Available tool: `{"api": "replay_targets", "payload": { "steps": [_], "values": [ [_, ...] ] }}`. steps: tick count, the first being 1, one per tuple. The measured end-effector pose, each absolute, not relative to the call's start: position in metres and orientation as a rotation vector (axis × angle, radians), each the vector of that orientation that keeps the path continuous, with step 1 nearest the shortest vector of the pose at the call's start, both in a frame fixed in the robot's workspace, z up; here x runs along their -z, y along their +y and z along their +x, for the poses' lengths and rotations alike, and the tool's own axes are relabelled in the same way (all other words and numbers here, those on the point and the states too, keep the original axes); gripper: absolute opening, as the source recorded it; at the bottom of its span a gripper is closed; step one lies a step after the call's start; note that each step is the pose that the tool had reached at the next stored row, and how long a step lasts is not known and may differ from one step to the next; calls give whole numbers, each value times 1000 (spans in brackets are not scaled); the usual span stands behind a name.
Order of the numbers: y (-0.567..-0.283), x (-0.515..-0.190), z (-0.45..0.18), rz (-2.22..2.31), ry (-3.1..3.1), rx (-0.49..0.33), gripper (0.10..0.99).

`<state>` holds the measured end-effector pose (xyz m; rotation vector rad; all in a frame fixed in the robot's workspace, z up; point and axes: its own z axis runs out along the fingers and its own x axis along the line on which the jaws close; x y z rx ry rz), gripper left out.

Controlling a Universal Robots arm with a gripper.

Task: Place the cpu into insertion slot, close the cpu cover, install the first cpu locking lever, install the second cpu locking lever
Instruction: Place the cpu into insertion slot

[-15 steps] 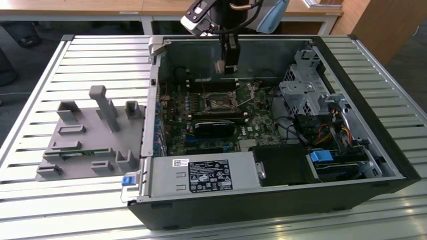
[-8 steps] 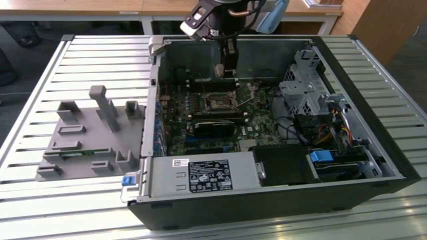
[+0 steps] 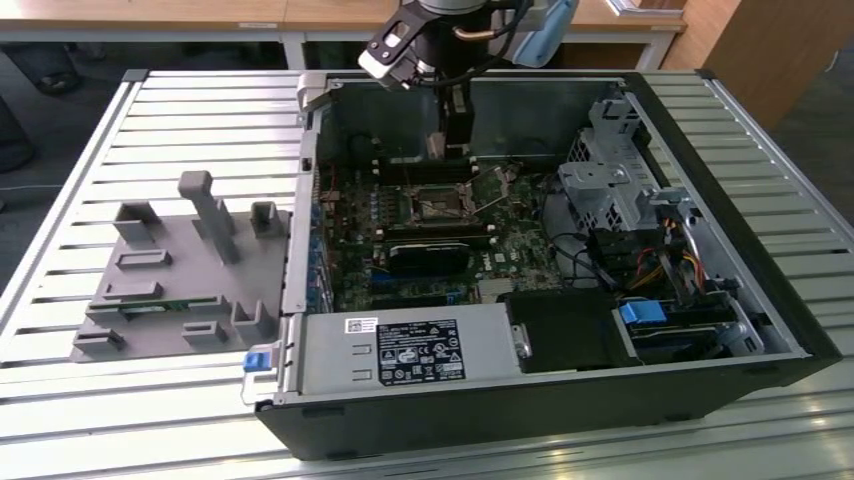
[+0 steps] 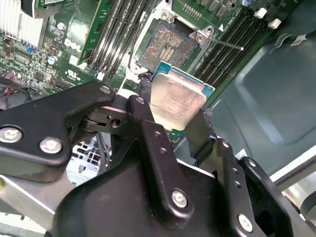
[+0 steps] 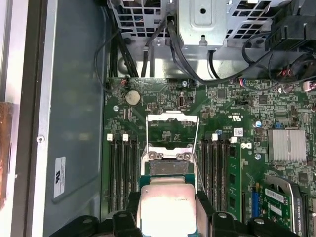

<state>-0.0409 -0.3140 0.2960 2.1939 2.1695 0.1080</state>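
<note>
Second wrist view: my gripper (image 4: pixel 170 117) clamped on cpu (image 4: pixel 177 101), near slot (image 4: pixel 165 47), not in it. Crooked cpu could scrape slot. Weak squeeze, cpu drops.

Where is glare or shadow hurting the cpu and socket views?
Second wrist view: soft sheen on the cpu face, insertion slot evenly lit. First wrist view: cpu face pale, mildly washed. Exterior view: case interior dim, insertion slot shadowed; slatted table bright.
</note>
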Motion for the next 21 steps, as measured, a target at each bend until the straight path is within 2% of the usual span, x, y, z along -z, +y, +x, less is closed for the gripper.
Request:
{"api": "replay_targets", "payload": {
  "steps": [21],
  "values": [
    [-313, -272, -43, 2193, 2161, -97, 529]
  ]
}}
